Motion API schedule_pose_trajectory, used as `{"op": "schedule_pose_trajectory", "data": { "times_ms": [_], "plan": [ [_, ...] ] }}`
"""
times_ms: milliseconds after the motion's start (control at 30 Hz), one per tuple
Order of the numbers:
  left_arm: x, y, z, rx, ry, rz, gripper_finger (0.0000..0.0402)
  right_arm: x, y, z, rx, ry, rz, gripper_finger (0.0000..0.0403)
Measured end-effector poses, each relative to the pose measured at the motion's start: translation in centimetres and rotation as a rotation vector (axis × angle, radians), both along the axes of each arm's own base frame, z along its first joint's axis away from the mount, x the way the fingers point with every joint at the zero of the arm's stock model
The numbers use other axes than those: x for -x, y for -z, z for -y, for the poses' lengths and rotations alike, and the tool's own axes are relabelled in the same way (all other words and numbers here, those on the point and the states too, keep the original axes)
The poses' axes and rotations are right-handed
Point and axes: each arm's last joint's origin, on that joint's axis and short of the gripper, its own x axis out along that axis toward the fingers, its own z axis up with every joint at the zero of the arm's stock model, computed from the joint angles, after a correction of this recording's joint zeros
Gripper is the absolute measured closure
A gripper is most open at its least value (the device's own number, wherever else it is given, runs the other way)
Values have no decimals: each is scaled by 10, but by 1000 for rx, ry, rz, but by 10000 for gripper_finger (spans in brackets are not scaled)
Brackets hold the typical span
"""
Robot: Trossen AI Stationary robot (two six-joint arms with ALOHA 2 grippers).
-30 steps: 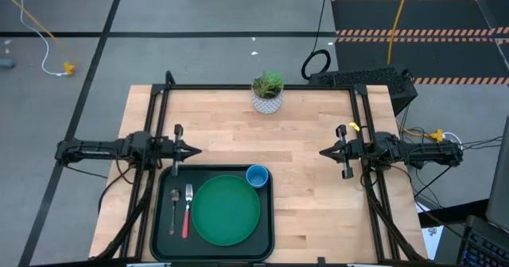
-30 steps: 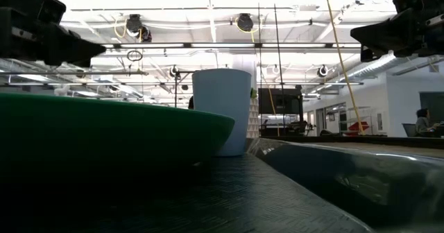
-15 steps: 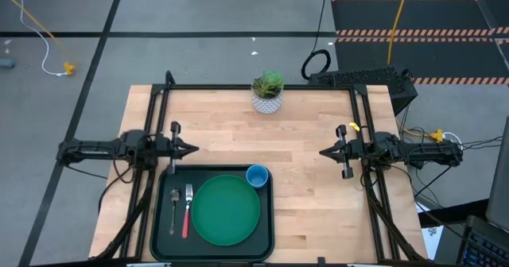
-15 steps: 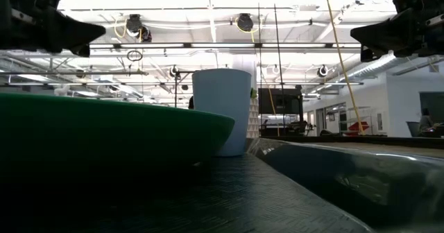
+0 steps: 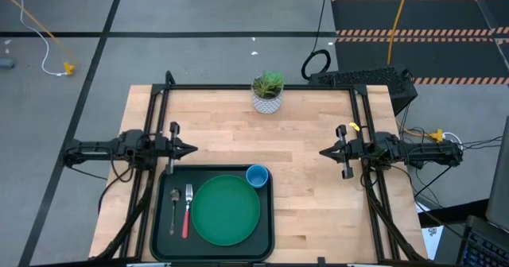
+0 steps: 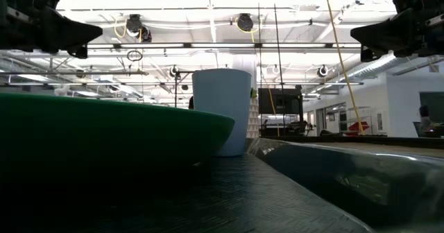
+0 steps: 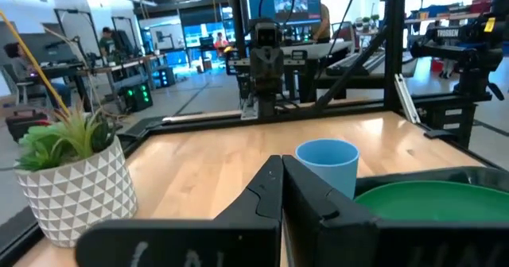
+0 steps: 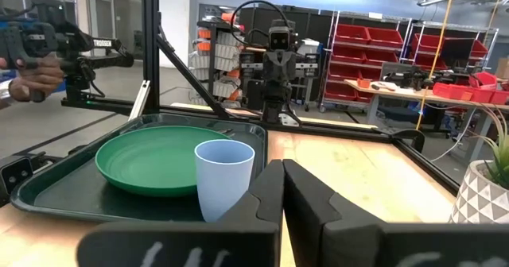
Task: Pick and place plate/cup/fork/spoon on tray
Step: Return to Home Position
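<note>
The dark tray (image 5: 163, 247) lies at the table's near edge. On it rest the green plate (image 5: 226, 211), the light-blue cup (image 5: 257, 176) upright at its far right corner, and the all-metal spoon (image 5: 174, 207) beside the red-handled fork (image 5: 187, 212) along its left side. My left gripper (image 5: 196, 149) is shut and empty above the table, just beyond the tray's far left corner. My right gripper (image 5: 322, 152) is shut and empty at the table's right side. The cup (image 7: 327, 165) and plate (image 7: 433, 199) show in the left wrist view, and the cup (image 8: 224, 177) and plate (image 8: 163, 158) in the right wrist view.
A small plant in a white patterned pot (image 5: 268, 93) stands at the table's far edge, in the middle. Bare wood lies between the two grippers and to the right of the tray. Black frame rails (image 5: 262, 87) run along the table's sides.
My left arm has risen a little, its gripper staying shut. The tableware on the tray has not moved.
</note>
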Motion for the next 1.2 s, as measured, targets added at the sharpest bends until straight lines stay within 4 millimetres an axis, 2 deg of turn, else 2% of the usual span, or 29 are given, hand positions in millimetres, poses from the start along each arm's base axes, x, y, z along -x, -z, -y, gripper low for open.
{"op": "schedule_pose_trajectory", "data": {
  "times_ms": [700,1200],
  "plan": [
    [-3,12,0,-5,-2,-27,400,0,0,0,0,0,0,403],
    [-3,12,1,0,27,-24,399,0,0,0,0,0,0,403]
  ]
}}
